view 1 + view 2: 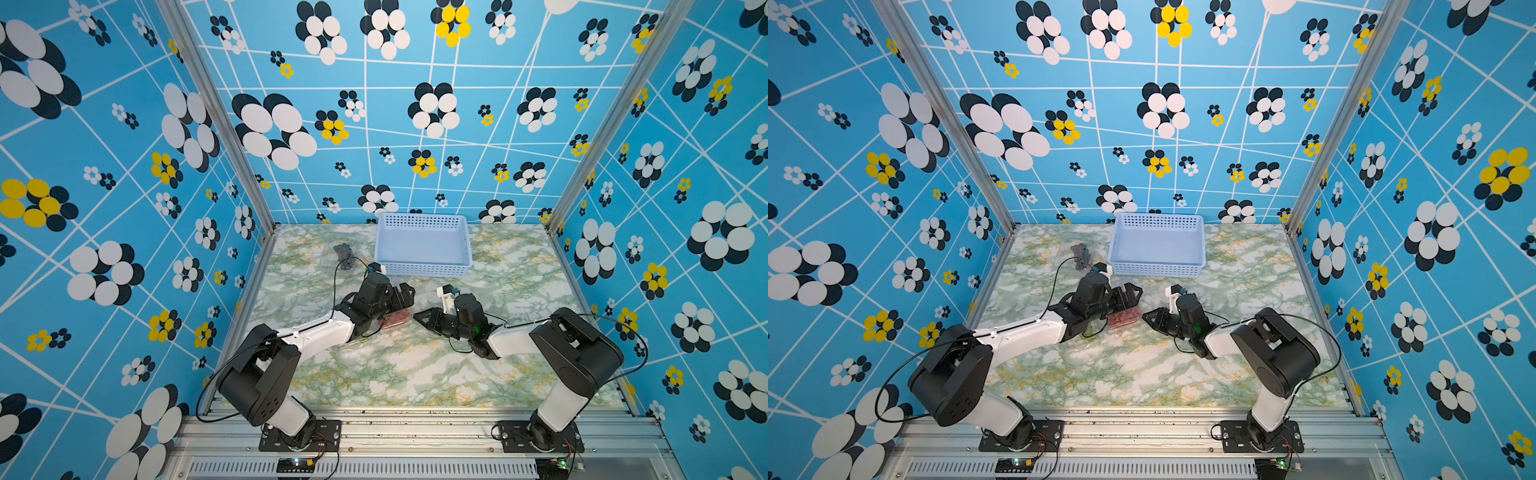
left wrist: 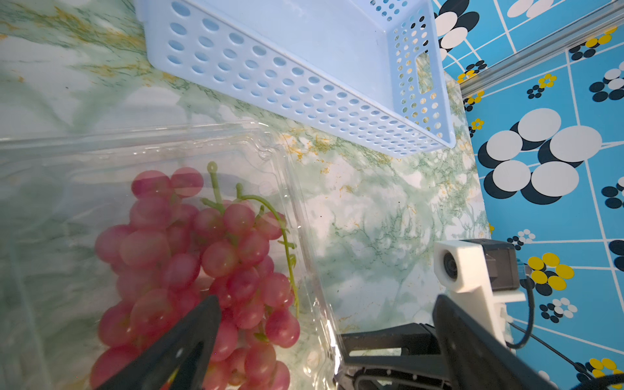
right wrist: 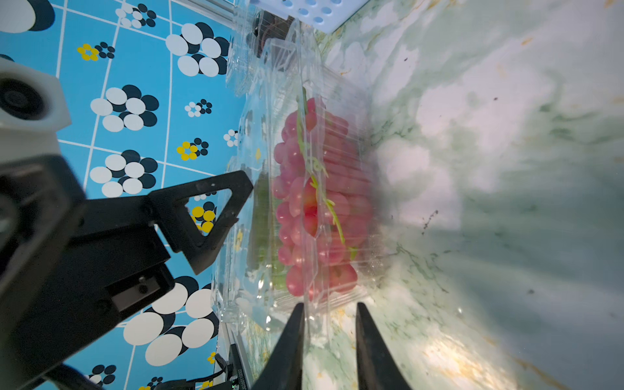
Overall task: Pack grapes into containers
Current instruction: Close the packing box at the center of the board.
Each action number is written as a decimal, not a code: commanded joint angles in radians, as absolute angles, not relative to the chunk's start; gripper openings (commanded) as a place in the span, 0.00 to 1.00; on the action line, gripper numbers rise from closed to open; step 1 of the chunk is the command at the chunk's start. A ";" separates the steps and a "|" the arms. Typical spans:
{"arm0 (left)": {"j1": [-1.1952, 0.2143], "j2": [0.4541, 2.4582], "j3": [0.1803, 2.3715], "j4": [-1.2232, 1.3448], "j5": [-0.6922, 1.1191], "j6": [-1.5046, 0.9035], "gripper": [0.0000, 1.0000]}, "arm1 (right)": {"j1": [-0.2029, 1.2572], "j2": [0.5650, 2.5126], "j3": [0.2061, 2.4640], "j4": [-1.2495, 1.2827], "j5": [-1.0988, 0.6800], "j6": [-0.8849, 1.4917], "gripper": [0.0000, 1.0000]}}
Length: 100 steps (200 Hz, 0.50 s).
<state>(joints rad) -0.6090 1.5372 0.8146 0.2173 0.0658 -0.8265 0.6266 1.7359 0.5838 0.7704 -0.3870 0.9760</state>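
In both top views the left gripper (image 1: 404, 300) is hovering, spread wide and gripping nothing, over a clear clamshell container (image 1: 376, 332) at mid-table, and a bunch of red grapes (image 1: 397, 318) is lying inside it. The right gripper (image 1: 420, 319) is pointing at that container's near end. A light-blue perforated basket (image 1: 422, 270) is standing behind, and dark grapes (image 1: 345, 254) are lying to its left in faint clear plastic. The left wrist view is showing the red grapes (image 2: 202, 263) through the clamshell container (image 2: 314, 270). The left gripper (image 2: 324, 300) is straddling its edge, one finger over the fruit and one out over the marbled table (image 2: 371, 202). The basket (image 2: 287, 84) is lying beyond. In the right wrist view the right gripper (image 3: 331, 307) is standing with its jaws narrowly parted on either side of the container's lip (image 3: 315, 297), and I cannot tell whether they are touching it. White print on a black part at that view's edge is too small to read.
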 commanded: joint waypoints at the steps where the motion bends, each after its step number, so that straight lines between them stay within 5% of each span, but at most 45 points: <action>1: -0.604 1.545 0.790 0.217 0.055 -0.815 1.00 | 0.641 1.752 0.567 0.813 -0.400 0.991 0.26; 100: -0.597 1.543 0.778 0.220 0.058 -0.816 1.00 | 0.653 1.806 0.567 0.893 -0.399 1.026 0.19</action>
